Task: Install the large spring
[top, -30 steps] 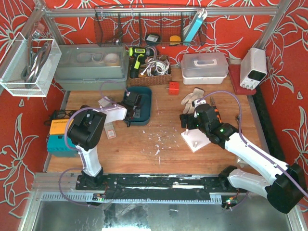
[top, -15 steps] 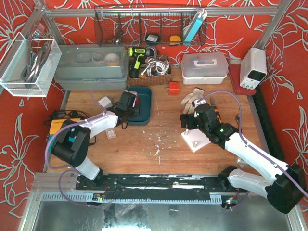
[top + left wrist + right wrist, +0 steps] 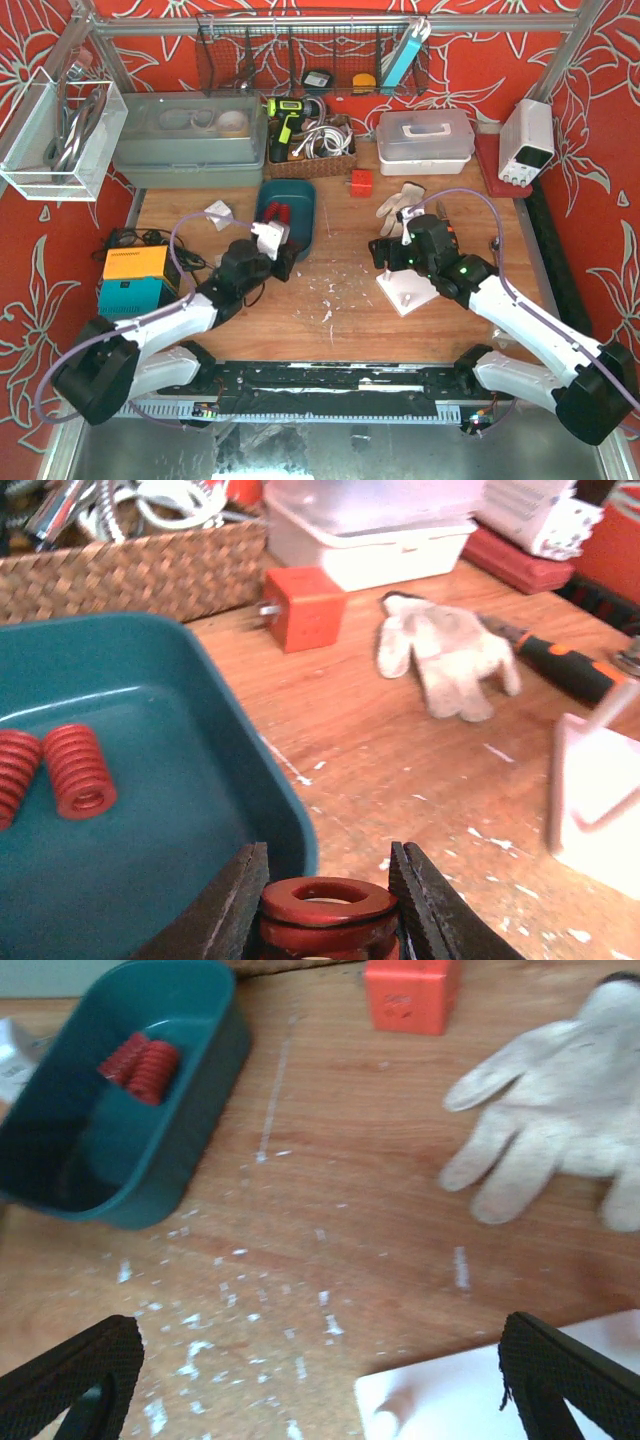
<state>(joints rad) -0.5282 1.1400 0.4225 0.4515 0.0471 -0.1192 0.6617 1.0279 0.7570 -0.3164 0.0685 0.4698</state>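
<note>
1. My left end effector [image 3: 327, 885] is clamped on the large spring [image 3: 326, 925], pads on its flanks, just by the tray [image 3: 150, 780] rim.
2. I judge the spring stiff, weighty and smooth. Gripping across the coils leaves its bore free.
3. The left arm is raised over the desk [image 3: 340, 250], wrist facing the teal tray.
4. My right end effector [image 3: 320, 1380] hangs over the white plate, fingers spread wide and holding nothing.

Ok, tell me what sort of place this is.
Probably a workshop bench rigged for robot assembly trials: a wooden table with a cordless drill, a bench power supply and a teal tray of red springs.
</note>
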